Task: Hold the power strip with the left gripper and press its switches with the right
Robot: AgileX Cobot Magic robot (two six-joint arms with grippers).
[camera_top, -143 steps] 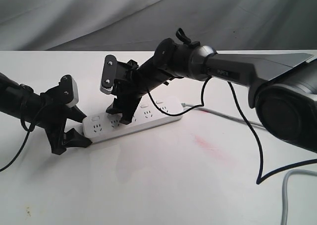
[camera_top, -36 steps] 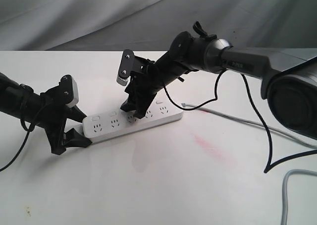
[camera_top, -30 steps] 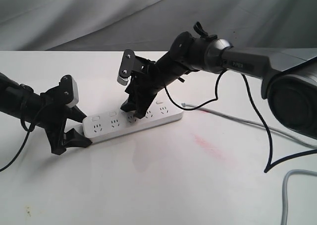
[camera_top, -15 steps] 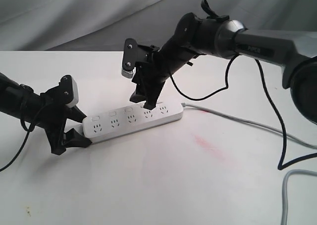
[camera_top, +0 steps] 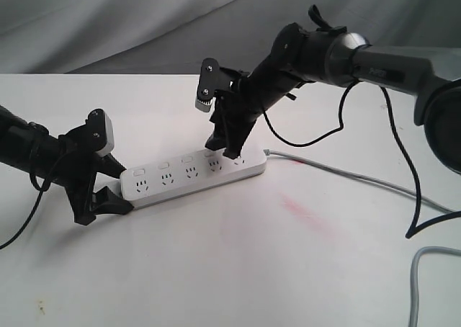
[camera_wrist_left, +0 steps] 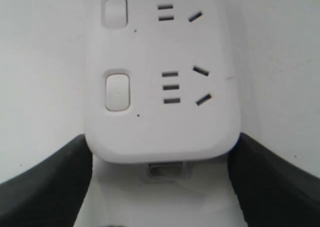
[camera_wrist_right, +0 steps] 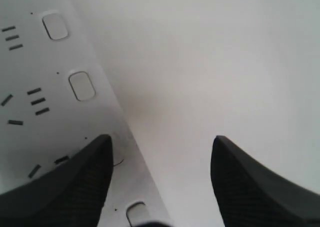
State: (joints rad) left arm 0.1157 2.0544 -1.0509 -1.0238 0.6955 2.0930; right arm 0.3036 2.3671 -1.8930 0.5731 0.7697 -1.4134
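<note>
Left gripper [camera_wrist_left: 162, 138]: jaws clamped on the rounded end of the power strip [camera_top: 191, 176], one finger against each long edge. Right gripper [camera_wrist_right: 161, 142]: jaws apart, one finger over the strip's edge beside the switches [camera_wrist_right: 81, 85], the other over open table [camera_wrist_right: 225, 62].

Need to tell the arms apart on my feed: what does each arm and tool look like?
Left tool: black two-fingered claw, small light-grey block, thin black arm, black cable. Right tool: black claw, screwed light-grey block, thick black arm, looping black cable.
</note>
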